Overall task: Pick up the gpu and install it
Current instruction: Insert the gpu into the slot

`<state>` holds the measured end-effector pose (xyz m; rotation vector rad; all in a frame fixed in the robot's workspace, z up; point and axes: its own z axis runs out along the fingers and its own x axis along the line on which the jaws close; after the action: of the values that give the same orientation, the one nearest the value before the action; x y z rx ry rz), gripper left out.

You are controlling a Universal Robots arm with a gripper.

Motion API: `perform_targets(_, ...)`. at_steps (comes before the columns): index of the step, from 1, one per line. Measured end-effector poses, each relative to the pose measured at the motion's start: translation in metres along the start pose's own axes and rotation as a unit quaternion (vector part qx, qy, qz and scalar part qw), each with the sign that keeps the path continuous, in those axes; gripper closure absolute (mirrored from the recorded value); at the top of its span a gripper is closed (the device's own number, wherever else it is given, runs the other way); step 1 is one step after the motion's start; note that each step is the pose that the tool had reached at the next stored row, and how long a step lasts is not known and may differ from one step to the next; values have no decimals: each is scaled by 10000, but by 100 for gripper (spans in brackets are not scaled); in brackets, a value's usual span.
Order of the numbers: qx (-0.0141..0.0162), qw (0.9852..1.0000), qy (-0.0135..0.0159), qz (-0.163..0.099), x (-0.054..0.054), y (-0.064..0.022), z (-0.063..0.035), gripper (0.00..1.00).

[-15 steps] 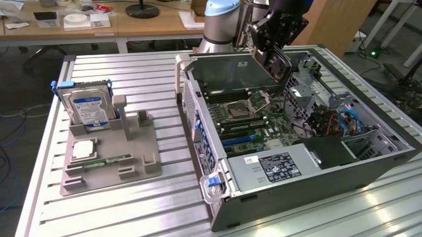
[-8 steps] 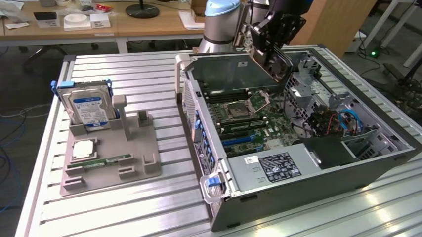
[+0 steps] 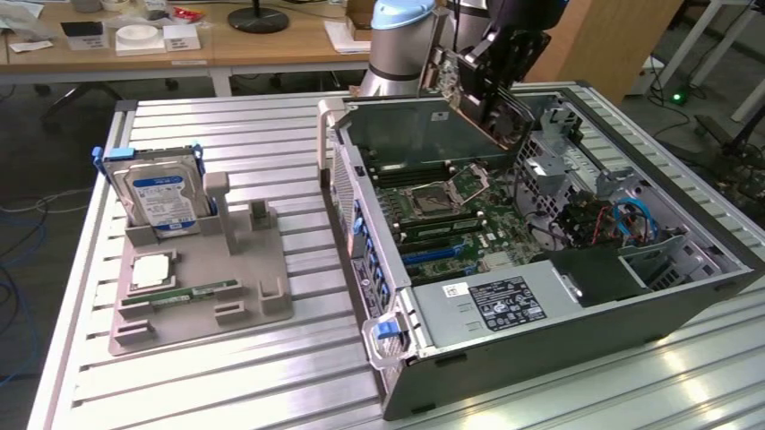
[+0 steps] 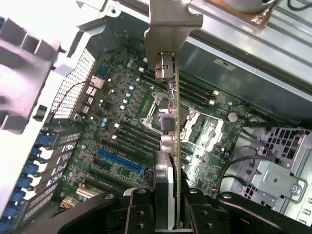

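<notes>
Gpu (image 4: 171, 122): held edge-on in my gripper (image 4: 168, 207), silvery bracket at the far end, hanging over the motherboard (image 4: 122, 107) inside the open case (image 3: 574, 340).
Gripper: fingers clamped on the gpu's near end.
Exterior view: one hard drive (image 3: 161, 199) and one memory stick (image 3: 192, 293) on the grey tray (image 3: 257, 309).
Wrist view: one blue slot (image 4: 119, 162).

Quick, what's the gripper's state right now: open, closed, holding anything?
Gripper: jaws shut on the gpu, held edge-on above the motherboard.
</notes>
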<state>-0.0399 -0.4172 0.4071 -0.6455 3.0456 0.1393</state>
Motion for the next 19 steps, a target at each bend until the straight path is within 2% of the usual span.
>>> perform_targets(4,-12,9995,19,-326,1,-2,21,72)
perform_targets(9,-26,9971,45,-763,2,-4,40,72)
perform_targets(13,-39,9941,68,-1086,2,-5,53,72)
perform_targets(19,-61,9877,106,-1557,3,-6,63,72)
